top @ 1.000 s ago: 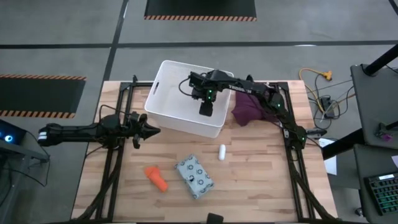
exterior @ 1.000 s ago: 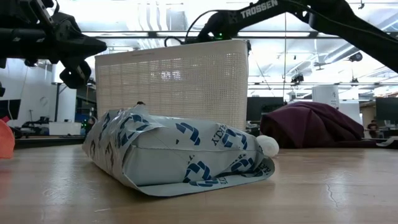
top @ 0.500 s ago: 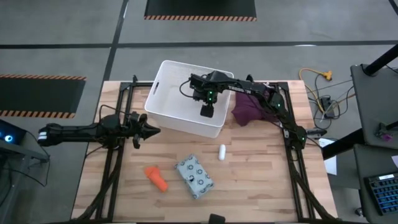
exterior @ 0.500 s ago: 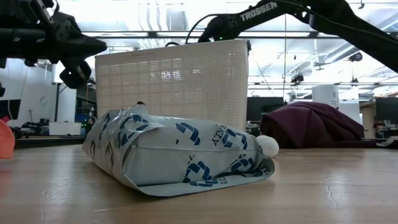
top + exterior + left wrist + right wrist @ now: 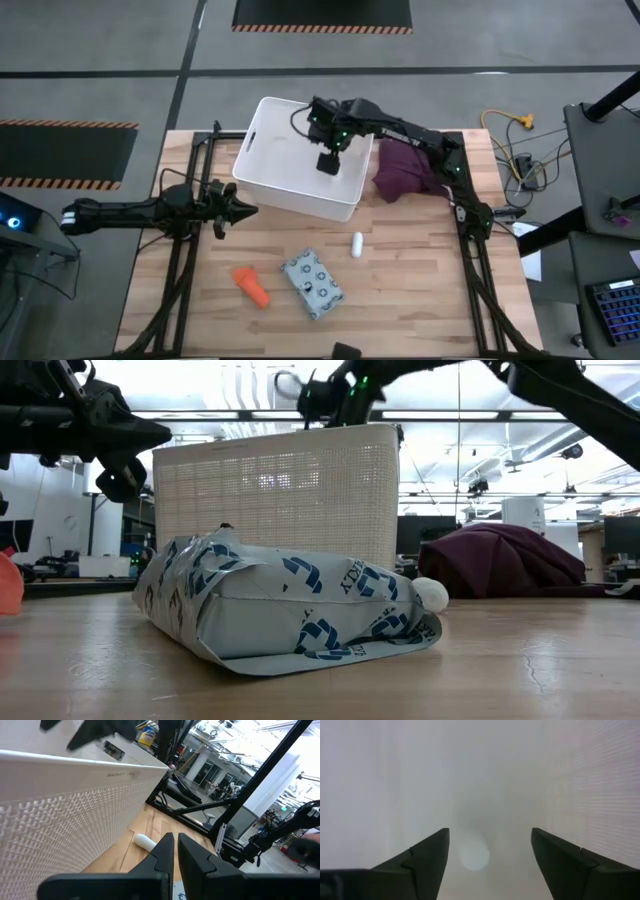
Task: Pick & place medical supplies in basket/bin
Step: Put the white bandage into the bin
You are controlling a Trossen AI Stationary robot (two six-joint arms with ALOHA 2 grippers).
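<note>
The white tub stands at the table's far middle. My right gripper hangs open over its inside, fingers pointing down; below it a small white round item lies on the tub's floor. On the table near the front lie the grey-blue dotted packet, the orange tapered piece and a small white tube. My left gripper is shut and hovers left of the tub's near wall, holding nothing.
A maroon cloth heap lies right of the tub, against its right wall. The low view shows the packet close up, the white tube behind it and the tub's perforated wall. Bare wood lies right of the white tube.
My right gripper has risen from deep in the tub and shifted a little toward the table's far edge; in the low view its arm has climbed above the tub's rim. The left arm and the items on the table have kept still.
</note>
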